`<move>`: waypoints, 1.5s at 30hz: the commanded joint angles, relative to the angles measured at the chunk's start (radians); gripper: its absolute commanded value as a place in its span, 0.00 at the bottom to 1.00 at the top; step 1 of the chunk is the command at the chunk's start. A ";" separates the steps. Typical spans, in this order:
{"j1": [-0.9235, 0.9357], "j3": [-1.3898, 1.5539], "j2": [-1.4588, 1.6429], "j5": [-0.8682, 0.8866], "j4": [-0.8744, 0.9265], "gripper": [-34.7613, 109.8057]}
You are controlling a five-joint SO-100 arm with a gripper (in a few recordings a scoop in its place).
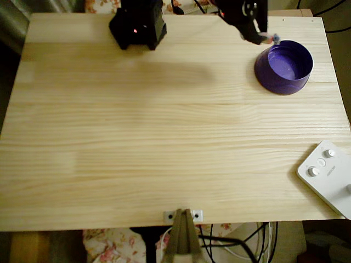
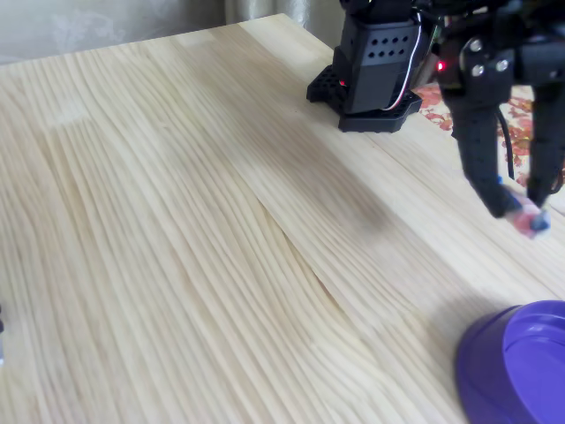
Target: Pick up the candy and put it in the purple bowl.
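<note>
The purple bowl (image 1: 283, 67) stands near the back right corner of the table in the overhead view; in the fixed view the purple bowl (image 2: 521, 367) is at the bottom right. My black gripper (image 1: 265, 38) hangs just beyond the bowl's back-left rim, shut on the candy (image 1: 271, 38), a small pinkish-white wrapped sweet. In the fixed view the gripper (image 2: 523, 214) points down with the candy (image 2: 531, 218) pinched at its tips, above the table and short of the bowl.
The arm's black base (image 1: 137, 26) sits at the back of the wooden table (image 1: 164, 142). A white button box (image 1: 329, 175) lies at the right front edge. A clamp (image 1: 182, 216) grips the front edge.
</note>
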 commanded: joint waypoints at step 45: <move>-0.072 -0.247 -0.347 0.058 -0.324 0.37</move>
